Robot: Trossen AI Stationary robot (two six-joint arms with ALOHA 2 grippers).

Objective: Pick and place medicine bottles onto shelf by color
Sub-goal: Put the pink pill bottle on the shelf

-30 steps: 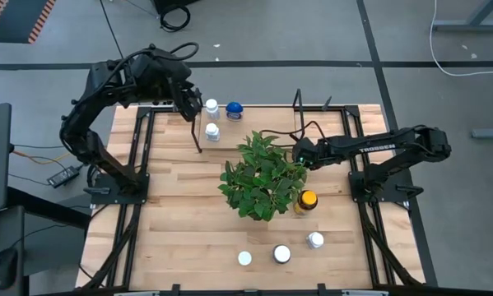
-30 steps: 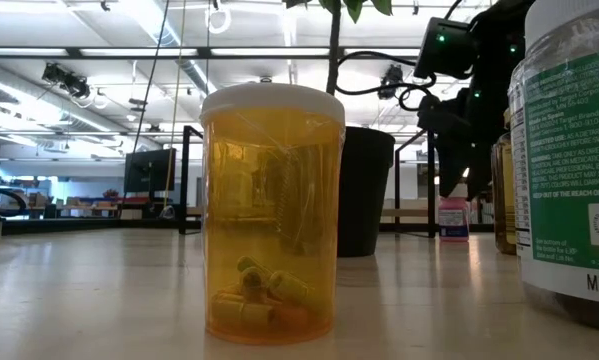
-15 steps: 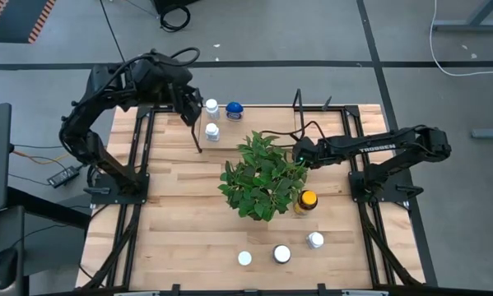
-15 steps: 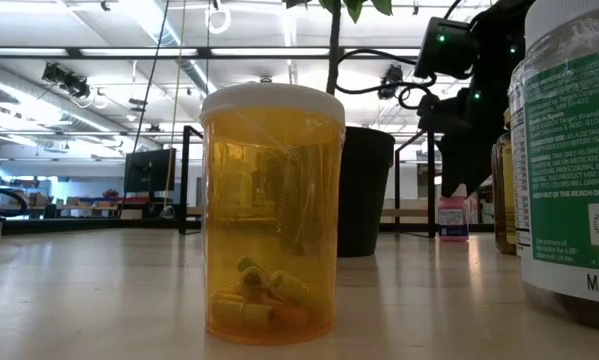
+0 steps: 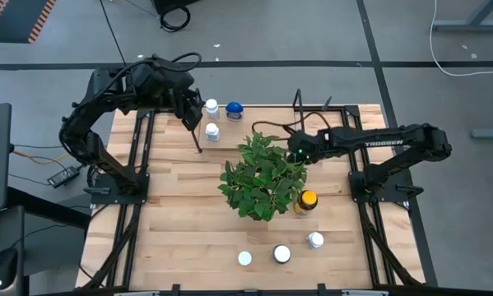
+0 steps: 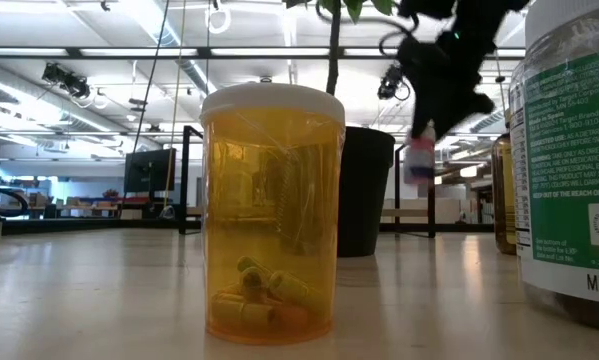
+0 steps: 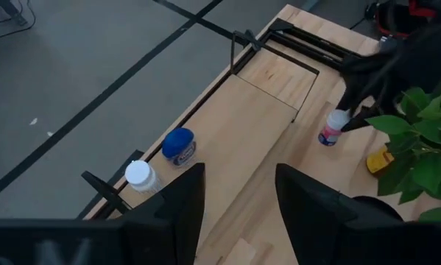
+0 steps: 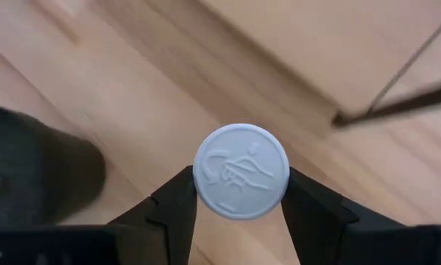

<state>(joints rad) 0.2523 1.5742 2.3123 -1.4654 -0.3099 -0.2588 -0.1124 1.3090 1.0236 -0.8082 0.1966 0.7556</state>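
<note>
Now: right gripper holds a bottle aloft

Clamped by its cap between the right gripper's fingers, a small bottle hangs clear of the table, near the plant; its body looks pinkish, though blurred. Left gripper hovers with fingers apart and empty by the shelf, beside two white bottles and a blue one

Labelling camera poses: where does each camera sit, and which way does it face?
High: overhead, facing straight down on the table; both arms show.
Low: table height, level past the amber bottle; right arm above.
Left wrist: on left arm, past its fingers toward the blue bottle.
Right wrist: down onto right end effector gripping the white-capped bottle.
Shared: low and left wrist also show that bottle.
</note>
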